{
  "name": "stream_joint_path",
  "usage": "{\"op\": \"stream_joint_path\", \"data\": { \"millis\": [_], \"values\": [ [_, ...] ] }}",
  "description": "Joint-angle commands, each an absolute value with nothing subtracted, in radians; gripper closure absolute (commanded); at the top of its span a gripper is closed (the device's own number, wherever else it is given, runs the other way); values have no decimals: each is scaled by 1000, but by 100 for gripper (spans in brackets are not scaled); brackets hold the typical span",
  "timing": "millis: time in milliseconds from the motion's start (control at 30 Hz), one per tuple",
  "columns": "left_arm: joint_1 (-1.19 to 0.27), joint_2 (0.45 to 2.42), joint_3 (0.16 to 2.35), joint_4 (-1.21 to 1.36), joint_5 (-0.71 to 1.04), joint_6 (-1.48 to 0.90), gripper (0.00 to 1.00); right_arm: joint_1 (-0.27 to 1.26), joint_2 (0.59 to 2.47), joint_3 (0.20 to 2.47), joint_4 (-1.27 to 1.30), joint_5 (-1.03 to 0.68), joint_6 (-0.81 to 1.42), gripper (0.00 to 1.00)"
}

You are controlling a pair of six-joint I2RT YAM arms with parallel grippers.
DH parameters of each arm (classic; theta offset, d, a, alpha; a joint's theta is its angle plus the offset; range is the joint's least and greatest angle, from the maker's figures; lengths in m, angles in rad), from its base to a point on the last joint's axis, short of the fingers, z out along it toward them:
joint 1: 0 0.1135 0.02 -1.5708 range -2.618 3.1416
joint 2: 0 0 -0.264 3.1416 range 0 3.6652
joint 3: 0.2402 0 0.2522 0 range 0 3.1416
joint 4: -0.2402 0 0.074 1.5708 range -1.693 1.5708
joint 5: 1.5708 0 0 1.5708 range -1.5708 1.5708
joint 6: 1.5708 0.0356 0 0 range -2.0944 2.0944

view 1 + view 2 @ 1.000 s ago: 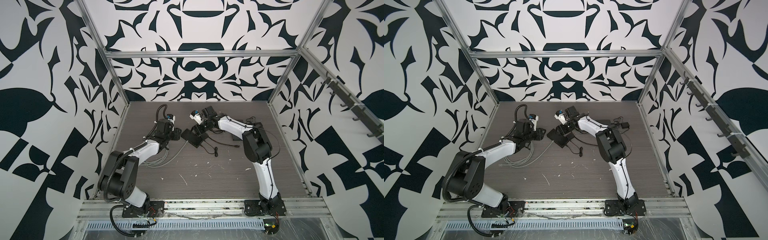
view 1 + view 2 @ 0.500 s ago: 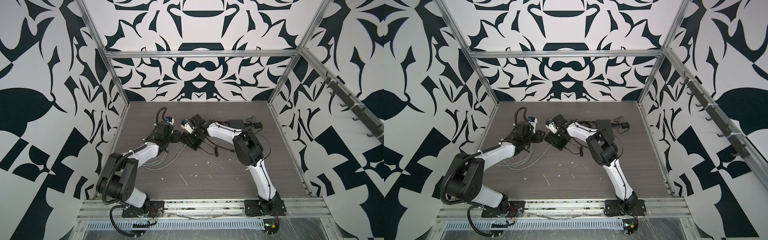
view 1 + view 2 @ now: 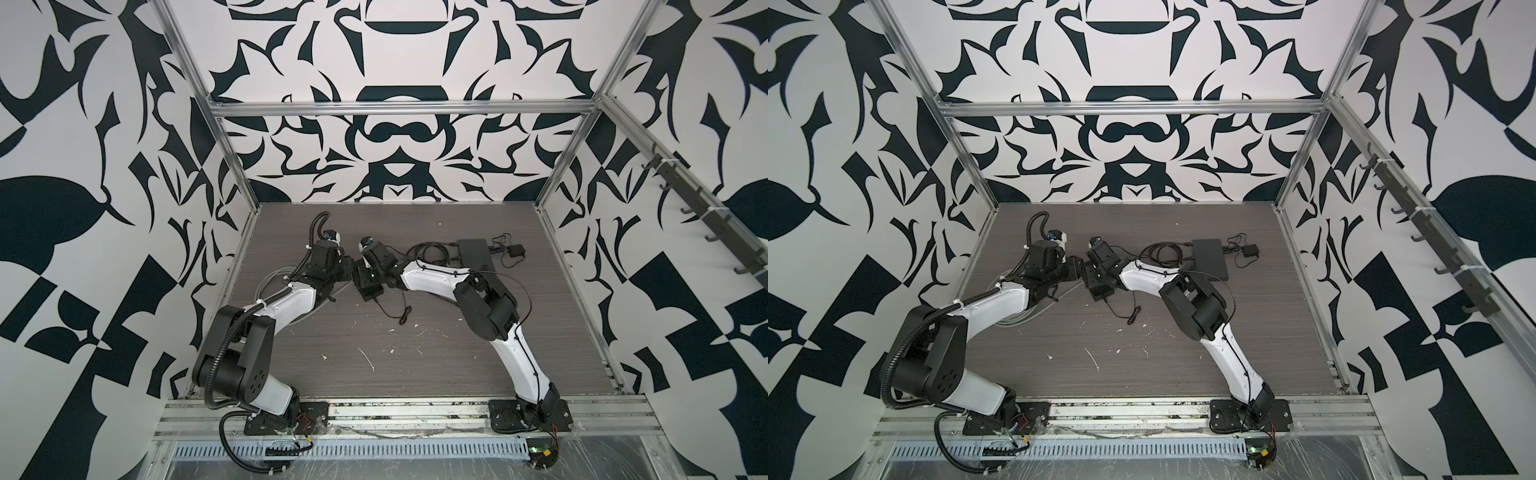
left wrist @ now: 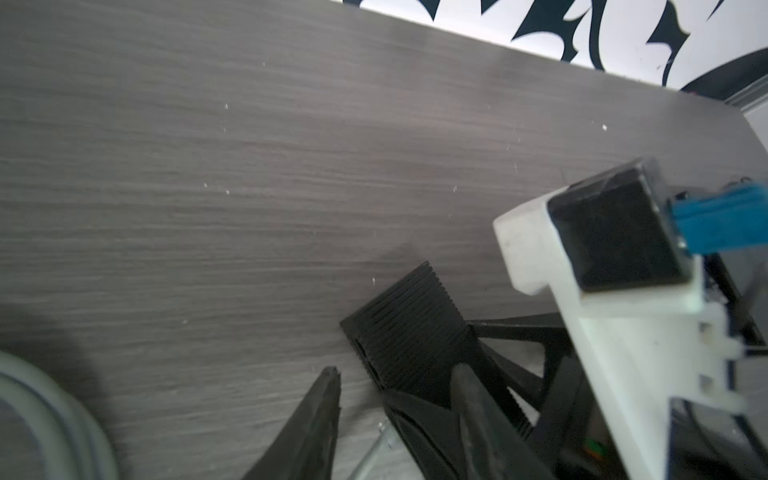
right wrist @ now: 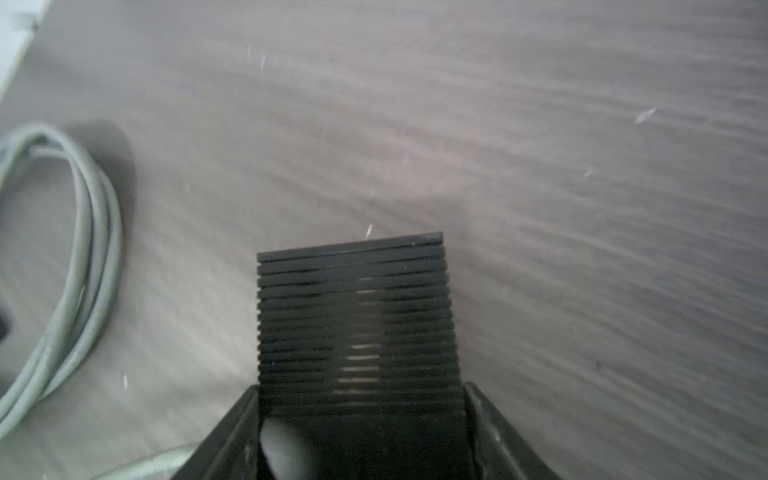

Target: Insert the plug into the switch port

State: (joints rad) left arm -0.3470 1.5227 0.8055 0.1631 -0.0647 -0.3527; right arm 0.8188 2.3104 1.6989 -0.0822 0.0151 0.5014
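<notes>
Right hand [image 5: 359,388] clamped on both sides of the ribbed black switch [image 5: 353,307], left hand [image 4: 397,374] just beside it, fingers apart, cannot tell if holding anything, grey cable [image 5: 91,249] looped on the desk [image 4: 249,166], plug not made out

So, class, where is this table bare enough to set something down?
Free: front middle of the table, along the front rail; the back strip under the rear wall. Crowded: the centre, where the right gripper clamps the switch beside the left gripper; grey cable left; black box back right.
</notes>
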Motion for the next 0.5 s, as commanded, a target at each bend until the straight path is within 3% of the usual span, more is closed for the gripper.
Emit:
{"op": "stream_joint_path", "data": {
  "millis": [0,467],
  "values": [
    [-356,1549,822,147,-45,-374,53,808,2366,1700,-47,112,610,41],
    [-356,1603,851,162,-16,-379,53,737,2336,1649,-48,180,577,42]
  ]
}}
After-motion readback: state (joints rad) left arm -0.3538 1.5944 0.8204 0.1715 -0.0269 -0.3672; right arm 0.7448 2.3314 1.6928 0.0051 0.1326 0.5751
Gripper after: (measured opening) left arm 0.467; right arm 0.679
